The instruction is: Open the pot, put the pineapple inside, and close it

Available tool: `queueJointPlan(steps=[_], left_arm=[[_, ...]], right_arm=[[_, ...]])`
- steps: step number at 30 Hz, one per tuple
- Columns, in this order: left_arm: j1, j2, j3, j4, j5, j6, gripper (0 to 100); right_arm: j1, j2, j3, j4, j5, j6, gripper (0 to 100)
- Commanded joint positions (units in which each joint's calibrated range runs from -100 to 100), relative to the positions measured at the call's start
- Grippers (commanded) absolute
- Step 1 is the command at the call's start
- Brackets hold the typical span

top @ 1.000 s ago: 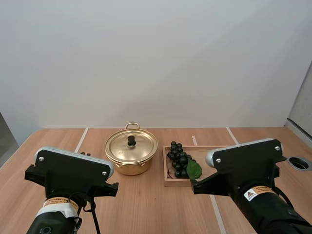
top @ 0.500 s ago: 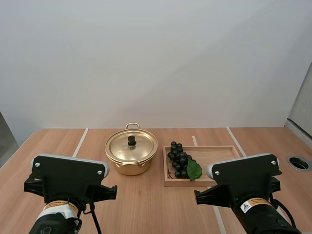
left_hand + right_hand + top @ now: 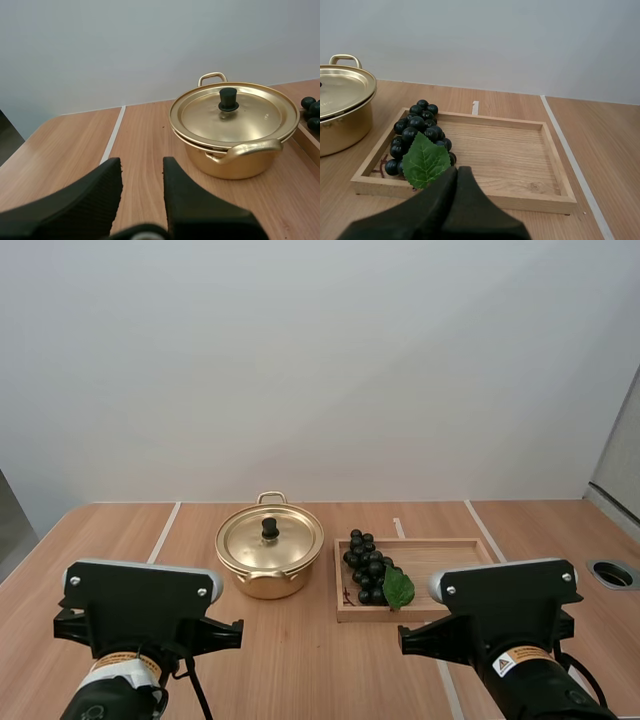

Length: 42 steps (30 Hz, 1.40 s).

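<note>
A golden pot (image 3: 269,552) stands mid-table with its lid (image 3: 235,112) on, black knob (image 3: 228,98) up. To its right, a bunch of dark grapes (image 3: 367,566) with a green leaf (image 3: 424,159) lies at the left end of a wooden tray (image 3: 450,555). No pineapple is in sight. My left gripper (image 3: 142,165) is open and holds nothing, well short of the pot (image 3: 235,150) and a little to its left. My right gripper (image 3: 457,171) is shut on nothing, its tip just before the tray's (image 3: 495,150) near rim, beside the grapes (image 3: 415,132). Both arms hang near the table's front.
White tape lines (image 3: 165,527) cross the wooden tabletop. A round grommet hole (image 3: 613,574) sits at the far right edge. The right part of the tray is bare. A plain wall stands behind the table.
Both arms have drawn back and down toward the table's front, the right one uncovering the tray's near rim. Pot, lid, grapes and tray have not moved.
</note>
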Motion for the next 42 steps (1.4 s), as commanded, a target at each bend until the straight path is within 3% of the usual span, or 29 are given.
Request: queueJointPlan(steps=[1,9,11,13,42], left_arm=[[-0.13,-0.31,0.0,-0.76,-1.33,-0.34,47],[-0.13,-0.31,0.0,-0.76,-0.58,1.07,45],[-0.13,-0.31,0.0,-0.76,-0.58,1.07,31],[-0.13,-0.31,0.0,-0.6,-0.58,1.07,0],[-0.05,-0.31,0.0,-0.38,-0.65,0.55,0]], right_arm=[[0.76,-0.33,0.09,-0.34,-1.17,0.19,0],[1.44,-0.33,0.09,-0.34,-1.62,0.1,0],[1.44,-0.33,0.09,-1.21,-0.93,0.12,0],[1.44,-0.33,0.09,-1.57,-0.93,0.12,0],[1.44,-0.33,0.09,-1.11,-1.1,1.48,0]])
